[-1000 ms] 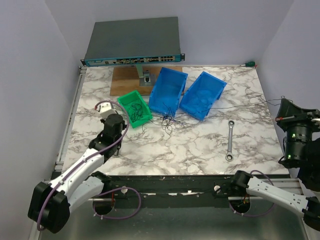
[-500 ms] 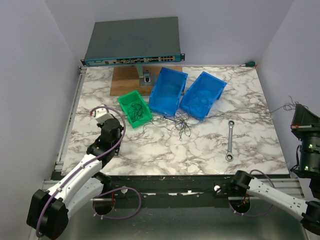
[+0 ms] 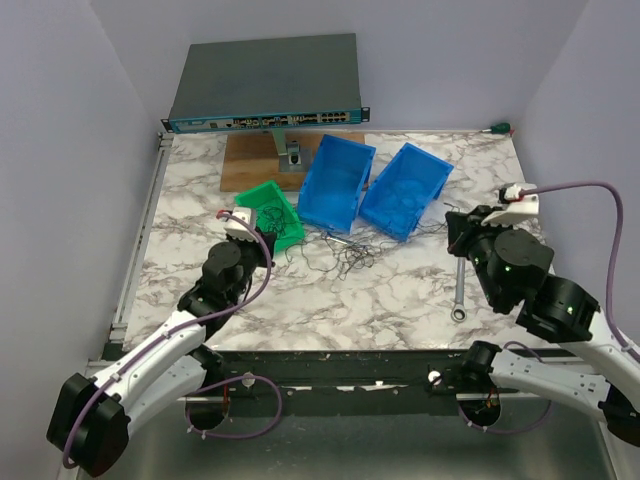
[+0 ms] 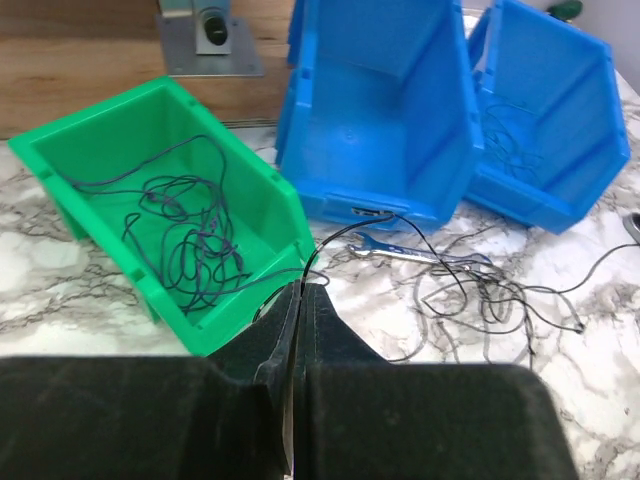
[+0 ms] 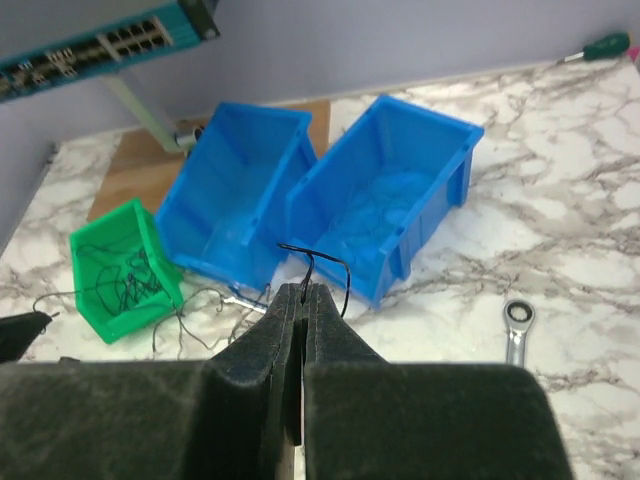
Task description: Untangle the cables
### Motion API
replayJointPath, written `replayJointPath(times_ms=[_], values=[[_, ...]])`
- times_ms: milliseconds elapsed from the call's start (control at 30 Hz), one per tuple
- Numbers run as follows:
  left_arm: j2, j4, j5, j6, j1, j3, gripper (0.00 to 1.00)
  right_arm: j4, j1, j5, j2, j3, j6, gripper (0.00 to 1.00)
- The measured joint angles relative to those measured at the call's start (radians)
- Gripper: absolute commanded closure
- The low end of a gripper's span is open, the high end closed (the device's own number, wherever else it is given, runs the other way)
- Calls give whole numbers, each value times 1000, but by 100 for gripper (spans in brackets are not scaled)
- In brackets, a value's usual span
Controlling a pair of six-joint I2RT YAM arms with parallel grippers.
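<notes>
The cables [image 3: 348, 258] lay as a loose scribble of hair-thin dark wire on the marble-patterned desk [image 3: 400, 300]. They sat just in front of the left blue bin [image 3: 320, 190] and the right blue bin [image 3: 385, 212]. The tangle's long axis ran left to right along the bins' open fronts.

One strand led left from it to the left tool [image 4: 300, 290], whose black jaws were pressed together on that wire. Another ran right to the right tool [image 5: 303, 292], likewise closed, with a small dark loop of wire standing up from its tips.

More wire lay coiled in the one green bin [image 4: 90, 115] (a purplish-dark bundle on its floor), and a faint tangle showed inside the right blue bin. All three bins were smooth moulded plastic, boxy and tipped with their mouths facing the arms.

There were two silver metal wrenches. The slim wrench [image 4: 410, 253] lay partly under the tangle. The ring-ended wrench [image 3: 459, 285] lay well apart to the right, its length running near to far.
</notes>
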Motion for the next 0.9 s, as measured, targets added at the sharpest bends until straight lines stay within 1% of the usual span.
replayJointPath(times_ms=[67,167,233,333,367,400,433,500,533,633,700,833,900], values=[[0,11,14,16,-17,0,98,-28,0,-11,16,-9,27,92],[0,15,23,31,-28,0,100,-86,0,21,11,-27,108,92],[-4,15,23,35,-28,0,100,-146,0,77,-3,-51,201,91],[-28,13,2,35,-28,-2,100,-272,0,152,-40,-99,366,87],[-40,13,-9,35,-28,-5,100,-302,0,167,-51,-110,405,79],[-53,12,-24,34,-28,-9,100,-338,0,179,-63,-123,453,65],[-70,11,-43,32,-28,-15,100,-369,0,189,-74,-133,496,48],[-104,8,-82,28,-28,-30,100,-423,0,201,-93,-146,562,19],[-120,6,-97,26,-28,-36,100,-443,0,206,-101,-148,583,14],[-166,3,-142,18,-28,-53,100,-460,0,210,-126,-148,598,13],[-190,3,-164,14,-28,-65,100,-436,0,187,-137,-148,544,13],[-203,2,-190,13,-28,-75,100,-301,0,18,-133,-172,365,11],[-203,2,-200,12,-28,-76,100,-247,0,-77,-99,-183,297,10]])
